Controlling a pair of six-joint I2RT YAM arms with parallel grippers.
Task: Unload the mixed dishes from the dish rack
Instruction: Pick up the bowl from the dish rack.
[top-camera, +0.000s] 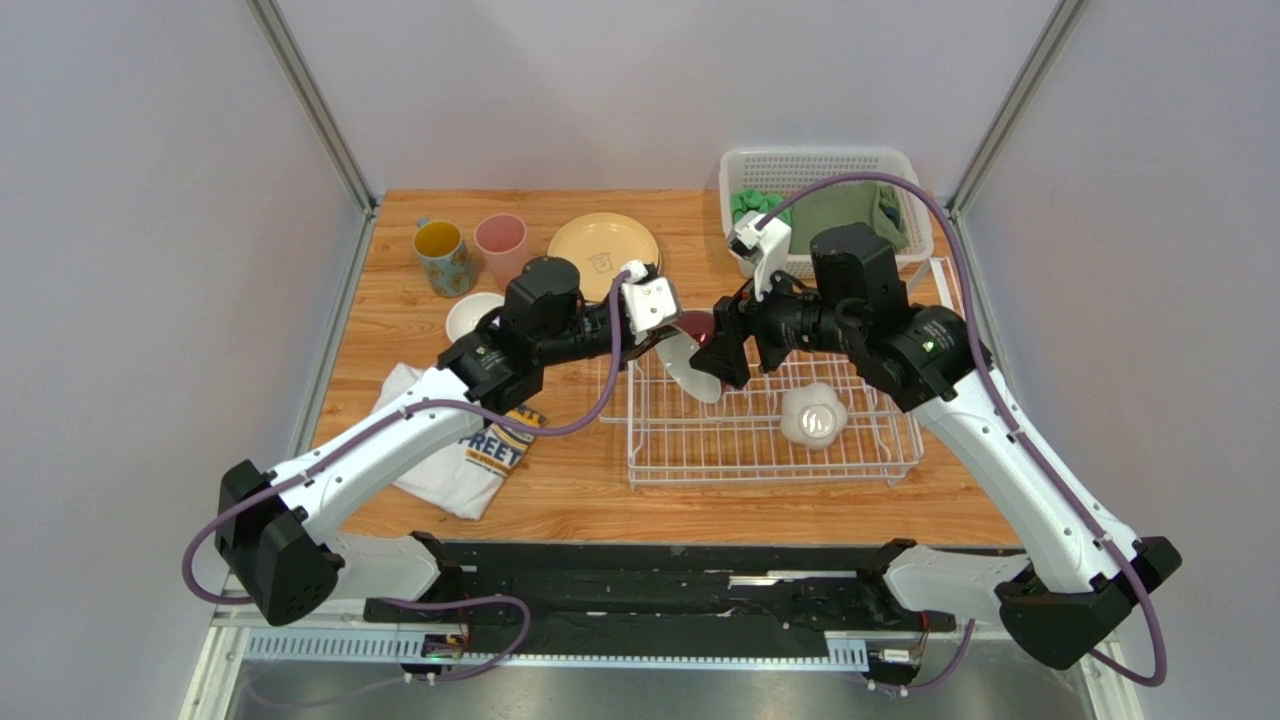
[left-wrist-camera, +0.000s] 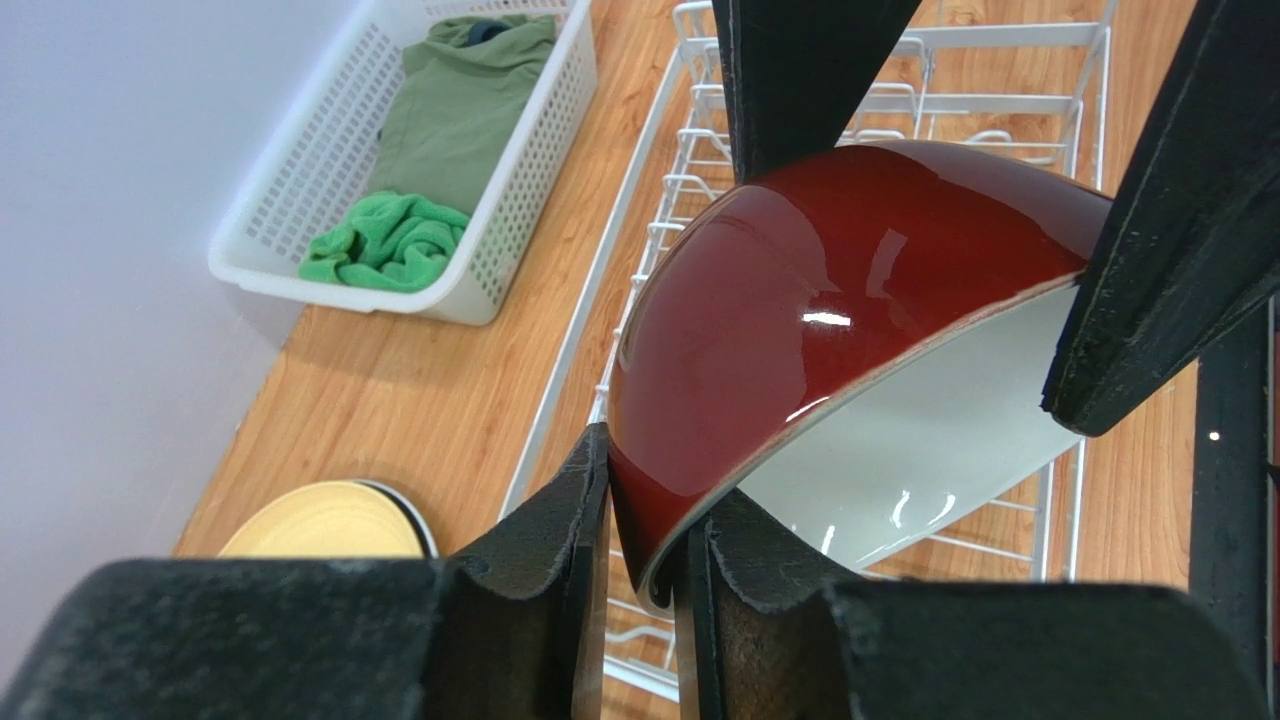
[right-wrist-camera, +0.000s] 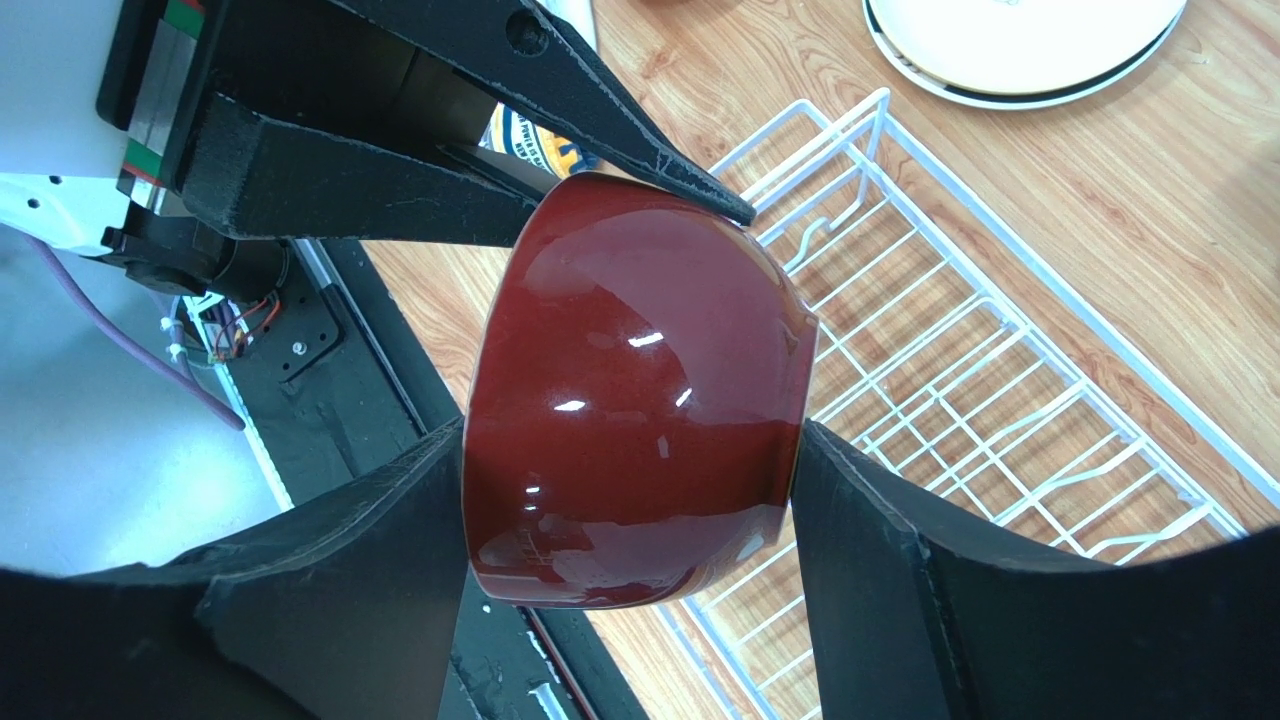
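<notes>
The dark red bowl (top-camera: 694, 357), white inside, is held tilted above the left end of the white wire dish rack (top-camera: 766, 450). My left gripper (left-wrist-camera: 643, 540) is shut on the bowl's rim (left-wrist-camera: 812, 330), one finger outside and one inside. My right gripper (right-wrist-camera: 631, 450) spans the same bowl (right-wrist-camera: 631, 405), its fingers pressed on opposite sides. A white bowl (top-camera: 813, 416) lies upside down in the rack. On the table at the back left stand the light-blue mug (top-camera: 443, 255), the pink cup (top-camera: 501, 245) and the tan plates (top-camera: 603, 248). The orange bowl is out of view.
A second white bowl (top-camera: 473, 315) shows partly behind my left arm. The printed white T-shirt (top-camera: 473, 443) lies at the front left. The white perforated basket (top-camera: 887, 173) with green cloths (left-wrist-camera: 391, 240) stands at the back right. The rack's upright prongs (right-wrist-camera: 932, 375) are under the bowl.
</notes>
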